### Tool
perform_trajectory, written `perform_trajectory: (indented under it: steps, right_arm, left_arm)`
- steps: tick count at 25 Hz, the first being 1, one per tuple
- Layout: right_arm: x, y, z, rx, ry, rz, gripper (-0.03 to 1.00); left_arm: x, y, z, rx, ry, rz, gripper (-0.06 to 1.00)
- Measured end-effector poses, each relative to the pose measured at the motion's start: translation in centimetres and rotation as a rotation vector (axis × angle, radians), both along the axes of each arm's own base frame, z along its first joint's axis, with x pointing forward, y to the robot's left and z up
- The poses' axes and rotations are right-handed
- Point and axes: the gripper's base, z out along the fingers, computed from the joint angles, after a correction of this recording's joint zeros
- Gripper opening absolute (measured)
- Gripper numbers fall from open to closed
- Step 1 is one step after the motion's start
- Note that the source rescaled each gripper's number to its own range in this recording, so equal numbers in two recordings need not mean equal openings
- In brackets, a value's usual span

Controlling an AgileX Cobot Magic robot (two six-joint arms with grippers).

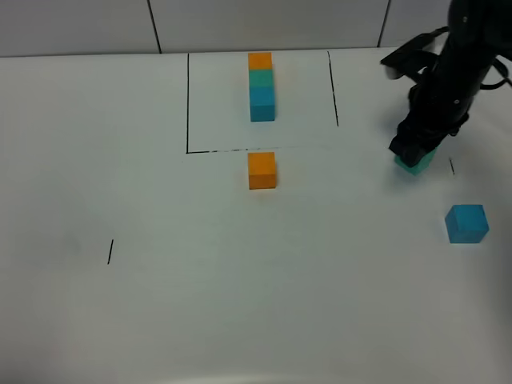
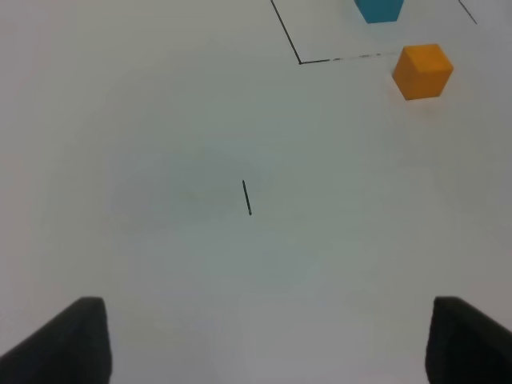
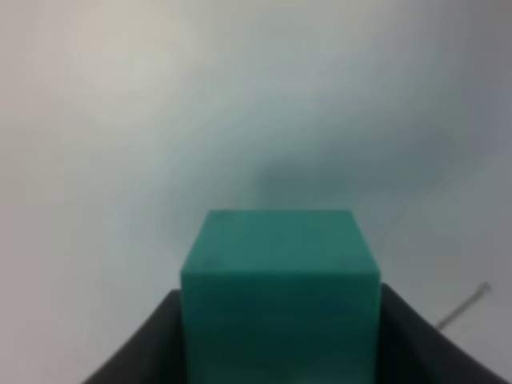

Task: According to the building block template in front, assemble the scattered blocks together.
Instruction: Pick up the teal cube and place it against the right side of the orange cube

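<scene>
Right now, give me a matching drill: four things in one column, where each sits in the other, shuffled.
Things:
1. orange cube
2. teal cube
3. blue cube
4. template row

Places:
A. inside the outline
B. clamped in the right gripper
C. just outside the outline, on the robot's side
D. loose, far right, nothing touching it

Pairs: 1-C, 2-B, 3-D, 4-A
</scene>
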Motion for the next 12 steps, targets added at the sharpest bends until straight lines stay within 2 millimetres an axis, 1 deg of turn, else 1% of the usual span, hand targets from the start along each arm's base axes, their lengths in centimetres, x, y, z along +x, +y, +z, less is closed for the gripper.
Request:
perform_trajectory:
  steps: [2, 4, 7, 9, 12]
  right_arm:
    - [-0.7, 2.5, 0.2, -0.015, 0.005, 0.194, 0.02]
    - [-1.3, 4.4, 0.2, -0.036, -0.003, 0.345, 0.02]
    - [-2.1, 6.7, 0.2, -0.062, -0.019, 0.553, 0.02]
    - [-2.4, 7.9, 0.2, -0.069, -0.045, 0.644, 0.02]
    - [-2.4, 9.2, 0.2, -0.066, -0.101, 0.701, 0.02]
  left_arm:
    - [0.0, 0.0, 0.0, 0.000, 0.000, 0.000, 0.78]
    - [0.0, 0.0, 0.0, 0.000, 0.000, 0.000, 0.78]
    - [0.0, 0.0, 0.0, 0.000, 0.000, 0.000, 0.78]
    - [0.0, 0.0, 0.0, 0.000, 0.000, 0.000, 0.78]
    - [0.0, 0.0, 0.0, 0.000, 0.000, 0.000, 0.78]
